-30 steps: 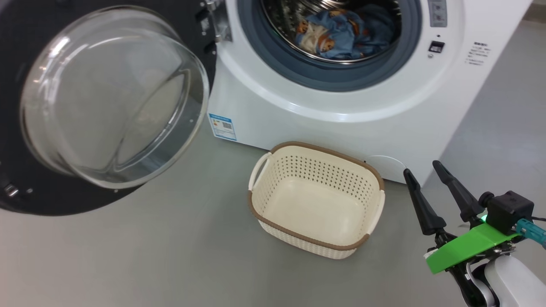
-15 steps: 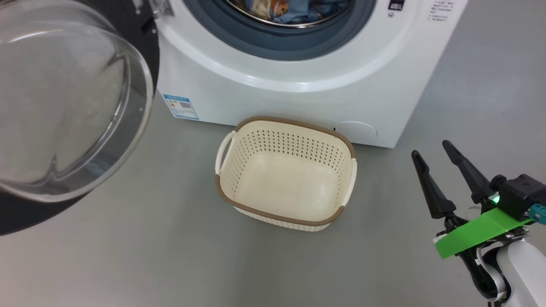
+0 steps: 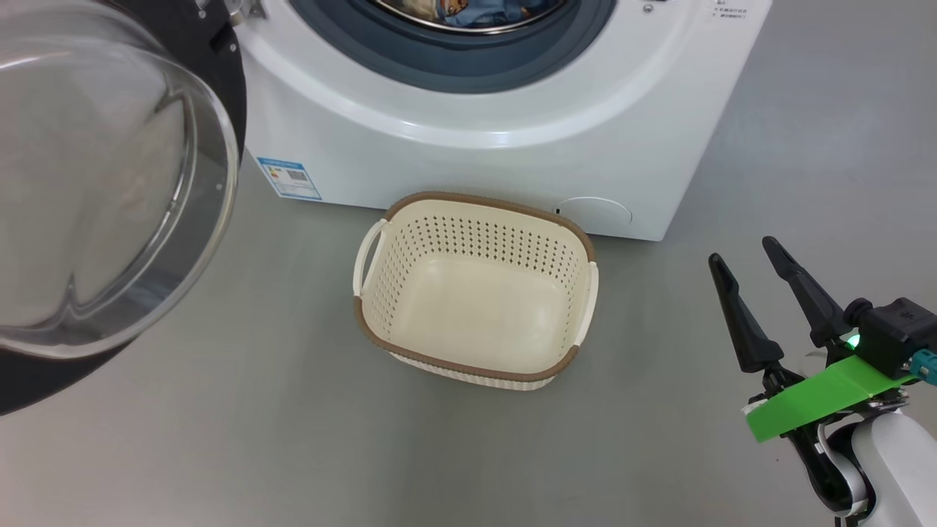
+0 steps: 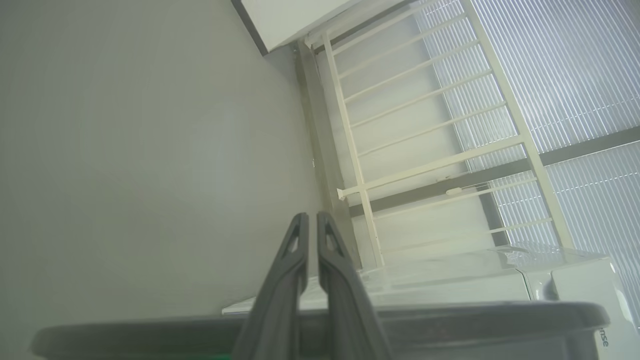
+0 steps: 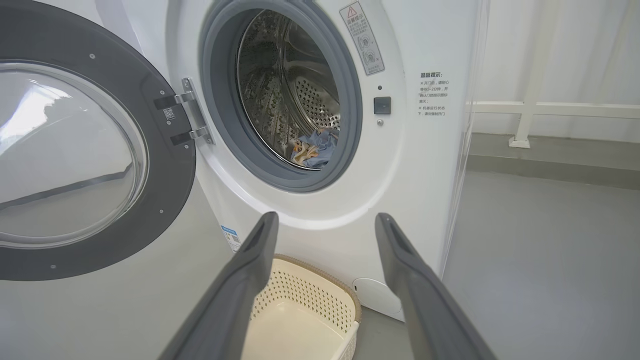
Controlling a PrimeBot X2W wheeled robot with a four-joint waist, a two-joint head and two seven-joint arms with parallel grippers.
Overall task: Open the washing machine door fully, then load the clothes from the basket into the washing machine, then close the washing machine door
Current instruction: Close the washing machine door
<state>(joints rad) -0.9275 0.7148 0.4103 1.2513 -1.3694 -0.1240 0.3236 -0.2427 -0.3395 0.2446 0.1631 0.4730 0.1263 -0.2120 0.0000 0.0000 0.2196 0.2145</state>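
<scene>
right tool (image 3: 741, 249): spread, empty, right of basket (image 3: 479, 200), apart
left tool (image 4: 312, 216): pressed together, empty
clothes (image 5: 312, 147): inside washing machine (image 3: 476, 161)
washing machine door (image 5: 170, 165): open

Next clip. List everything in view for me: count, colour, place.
big white boxy front-loading washing machine: one, white, behind the basket.
large round glossy black door with clear glass bowl window: one, black, swung open, head view's left.
light blue bear-print fabric clothes: count unclear, blue, inside the steel drum.
small cream-white perforated plastic basket with brown rim: one, cream, on the floor, empty.
small blue label: one, blue, machine's lower front.
white railing: one, white, beyond the machine.
smooth grey floor: grey, underneath.
left gripper: dark, shut, empty.
right gripper: dark, open, empty.
</scene>
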